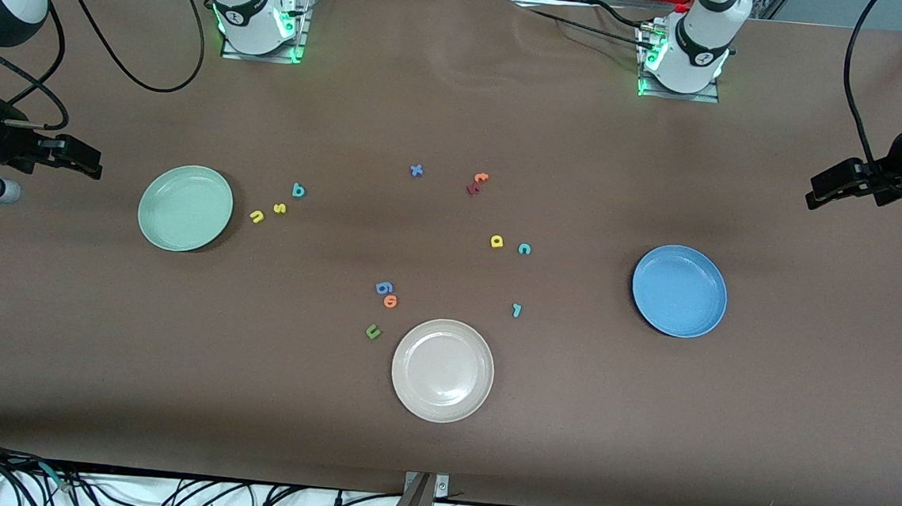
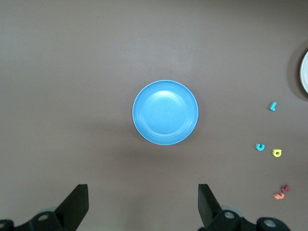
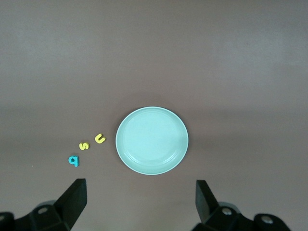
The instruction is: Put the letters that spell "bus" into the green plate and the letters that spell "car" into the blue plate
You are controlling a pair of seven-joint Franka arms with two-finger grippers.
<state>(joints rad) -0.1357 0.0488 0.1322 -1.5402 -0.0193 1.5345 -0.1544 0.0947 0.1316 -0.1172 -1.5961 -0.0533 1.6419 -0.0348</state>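
The green plate (image 1: 185,208) (image 3: 152,140) lies toward the right arm's end, bare. Beside it sit the yellow "u" (image 1: 257,216) (image 3: 99,139), yellow "s" (image 1: 279,208) (image 3: 84,146) and teal "b" (image 1: 298,191) (image 3: 73,160). The blue plate (image 1: 679,290) (image 2: 165,112) lies toward the left arm's end, bare. The yellow "a" (image 1: 497,242) (image 2: 276,153), teal "c" (image 1: 524,249) (image 2: 260,147) and teal "r" (image 1: 517,310) (image 2: 273,106) lie mid-table. My right gripper (image 1: 88,160) (image 3: 140,202) hangs open, high above the table's end. My left gripper (image 1: 824,192) (image 2: 143,204) hangs open likewise.
A cream-white plate (image 1: 443,370) sits nearest the front camera. A green "u" (image 1: 372,332), an orange letter (image 1: 390,302) and a blue letter (image 1: 384,287) lie beside it. A blue "x" (image 1: 416,170) and orange and dark red letters (image 1: 476,182) lie farther back.
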